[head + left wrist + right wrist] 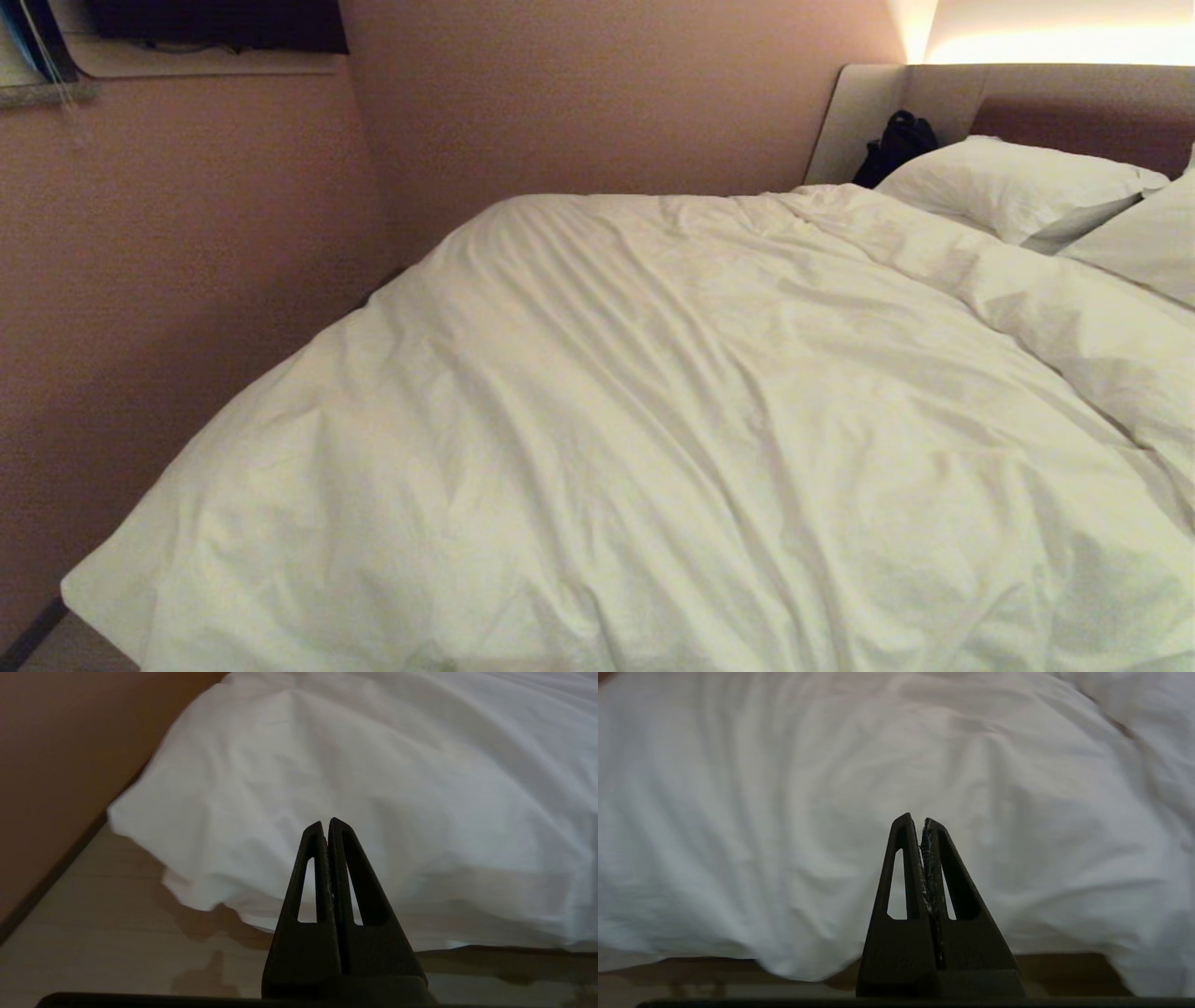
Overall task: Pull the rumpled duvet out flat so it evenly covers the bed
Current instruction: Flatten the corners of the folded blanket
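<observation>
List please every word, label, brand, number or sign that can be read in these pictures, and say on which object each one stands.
None: no readable text shows in any view. The duvet, the pillows, the headboard and the black object by it carry no visible writing.

The duvet (653,420) hides the bed's mattress and runs off frame.

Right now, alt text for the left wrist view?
The left gripper, its two black fingers pressed shut and holding nothing, points at the near corner of the white duvet. That corner hangs over the bed's edge above the pale wood floor, with a brown wall beside it.
</observation>
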You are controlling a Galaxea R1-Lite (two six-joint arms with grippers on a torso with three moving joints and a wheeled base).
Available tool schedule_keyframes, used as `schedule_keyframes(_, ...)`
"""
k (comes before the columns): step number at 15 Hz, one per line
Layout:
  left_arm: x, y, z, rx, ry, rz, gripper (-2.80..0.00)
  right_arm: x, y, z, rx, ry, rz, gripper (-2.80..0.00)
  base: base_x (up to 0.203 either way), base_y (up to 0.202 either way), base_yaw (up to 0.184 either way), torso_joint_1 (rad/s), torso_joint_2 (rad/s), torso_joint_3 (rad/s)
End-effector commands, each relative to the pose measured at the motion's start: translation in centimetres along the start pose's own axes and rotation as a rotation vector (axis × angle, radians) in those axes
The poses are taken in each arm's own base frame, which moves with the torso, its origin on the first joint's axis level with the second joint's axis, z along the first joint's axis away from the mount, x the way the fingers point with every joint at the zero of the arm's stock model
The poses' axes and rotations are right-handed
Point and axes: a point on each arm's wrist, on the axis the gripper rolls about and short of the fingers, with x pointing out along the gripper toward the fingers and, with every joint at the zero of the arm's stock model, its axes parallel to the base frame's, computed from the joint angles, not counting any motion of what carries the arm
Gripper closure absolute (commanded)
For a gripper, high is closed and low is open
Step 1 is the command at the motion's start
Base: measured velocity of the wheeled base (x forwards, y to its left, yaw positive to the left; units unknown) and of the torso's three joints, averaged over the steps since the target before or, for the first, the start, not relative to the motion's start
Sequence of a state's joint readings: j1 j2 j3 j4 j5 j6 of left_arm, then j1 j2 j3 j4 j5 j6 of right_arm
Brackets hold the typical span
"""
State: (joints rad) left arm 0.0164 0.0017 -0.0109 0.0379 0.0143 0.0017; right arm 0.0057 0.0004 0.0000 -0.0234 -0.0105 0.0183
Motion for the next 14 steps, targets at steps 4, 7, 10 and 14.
schedule_keyframes(4, 0.00, 0.00, -0.01, 0.000, 0.000, 0.002, 0.00, 0.00, 0.00, 0.01, 0.000, -0.002, 0.000, 0.00, 0.000, 0.194, -0.001, 0.000, 0.00, 0.003)
schedule_keyframes(7, 0.01, 0.00, 0.00, 0.000, 0.002, 0.002, 0.00, 0.00, 0.00, 0.01, 0.000, -0.002, 0.000, 0.00, 0.000, 0.194, -0.003, 0.007, 0.01, -0.001)
schedule_keyframes(10, 0.00, 0.00, -0.01, 0.000, 0.000, 0.000, 0.00, 0.00, 0.00, 0.01, 0.000, -0.002, 0.000, 0.00, 0.000, 0.192, -0.001, 0.003, 0.00, 0.004)
schedule_keyframes(14, 0.00, 0.00, -0.01, 0.000, 0.000, 0.000, 0.00, 0.00, 0.00, 0.01, 0.000, -0.002, 0.000, 0.00, 0.000, 0.195, 0.001, 0.002, 0.00, 0.000)
